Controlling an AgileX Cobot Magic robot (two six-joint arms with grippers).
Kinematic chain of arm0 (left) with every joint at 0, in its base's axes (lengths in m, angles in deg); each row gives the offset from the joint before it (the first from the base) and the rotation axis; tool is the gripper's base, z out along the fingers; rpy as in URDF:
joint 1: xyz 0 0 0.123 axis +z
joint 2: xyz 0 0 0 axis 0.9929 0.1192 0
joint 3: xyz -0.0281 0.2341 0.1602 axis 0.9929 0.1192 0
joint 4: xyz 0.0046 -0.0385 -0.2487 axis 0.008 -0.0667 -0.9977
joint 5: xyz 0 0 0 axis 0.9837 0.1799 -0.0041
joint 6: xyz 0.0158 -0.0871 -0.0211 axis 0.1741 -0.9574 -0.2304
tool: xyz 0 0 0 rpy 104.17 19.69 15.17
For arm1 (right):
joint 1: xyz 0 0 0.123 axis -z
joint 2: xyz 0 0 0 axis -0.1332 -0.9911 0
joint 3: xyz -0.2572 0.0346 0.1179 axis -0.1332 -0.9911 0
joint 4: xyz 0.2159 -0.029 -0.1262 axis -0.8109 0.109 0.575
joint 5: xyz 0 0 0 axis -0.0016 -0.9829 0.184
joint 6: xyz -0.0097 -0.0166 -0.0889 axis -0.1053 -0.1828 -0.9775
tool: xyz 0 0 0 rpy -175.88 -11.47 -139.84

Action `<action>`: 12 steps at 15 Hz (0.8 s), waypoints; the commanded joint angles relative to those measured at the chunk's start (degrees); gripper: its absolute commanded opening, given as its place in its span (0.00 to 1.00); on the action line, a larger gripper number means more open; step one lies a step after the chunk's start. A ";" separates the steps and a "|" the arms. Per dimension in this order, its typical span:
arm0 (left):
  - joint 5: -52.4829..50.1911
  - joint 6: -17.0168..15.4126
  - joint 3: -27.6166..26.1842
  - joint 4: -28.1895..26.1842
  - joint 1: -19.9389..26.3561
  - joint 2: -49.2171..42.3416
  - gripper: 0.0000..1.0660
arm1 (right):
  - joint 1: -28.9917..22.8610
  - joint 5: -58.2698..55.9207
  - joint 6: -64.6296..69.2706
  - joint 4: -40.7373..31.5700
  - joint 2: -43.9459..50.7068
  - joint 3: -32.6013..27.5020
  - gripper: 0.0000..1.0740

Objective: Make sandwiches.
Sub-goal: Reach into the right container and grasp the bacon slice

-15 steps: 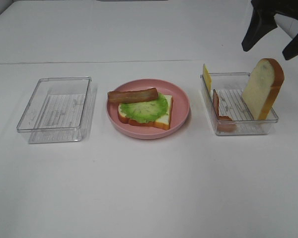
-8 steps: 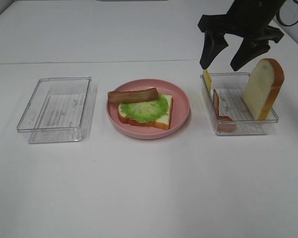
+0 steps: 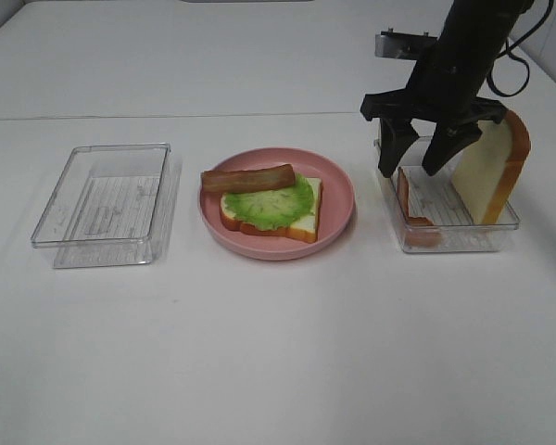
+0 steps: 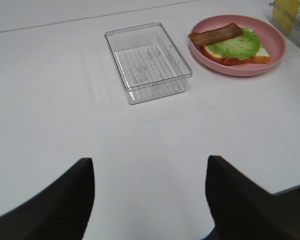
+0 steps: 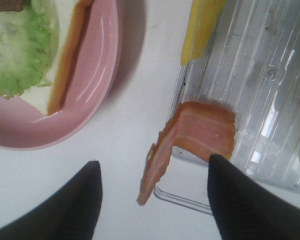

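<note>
High camera overlooking the whole table (image 3: pixel 278 371), left wrist camera eyeing the pink plate (image 4: pixel 272 57) from afar, right wrist camera peering down close, all sharing its lettuce leaf (image 3: pixel 269 199).

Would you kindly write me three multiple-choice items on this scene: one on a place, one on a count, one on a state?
1. Where does the upright bread slice stand? A left tray; B pink plate; C right tray.
2. How many bacon strips lie on the lettuce? A none; B one; C three.
3. The right gripper jaws are: A open astride the tray's bacon; B shut on the lettuce; C shut on the bread slice.
Key: C, it stands inside that tray; B, one strip crosses the leaf; A, tips flank the strip, apart.
</note>
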 commanded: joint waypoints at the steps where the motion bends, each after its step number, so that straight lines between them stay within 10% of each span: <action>1: -0.69 0.11 0.17 0.46 -0.06 -1.26 0.58 | -0.11 0.57 1.95 2.12 -1.55 0.34 0.47; 8: -0.69 0.11 0.17 0.46 -0.06 -1.26 0.58 | -0.11 1.03 3.04 3.50 -2.75 0.34 0.00; 12: -0.69 0.11 0.17 0.46 -0.06 -1.26 0.58 | -0.11 -0.17 2.75 3.38 -2.29 0.34 0.00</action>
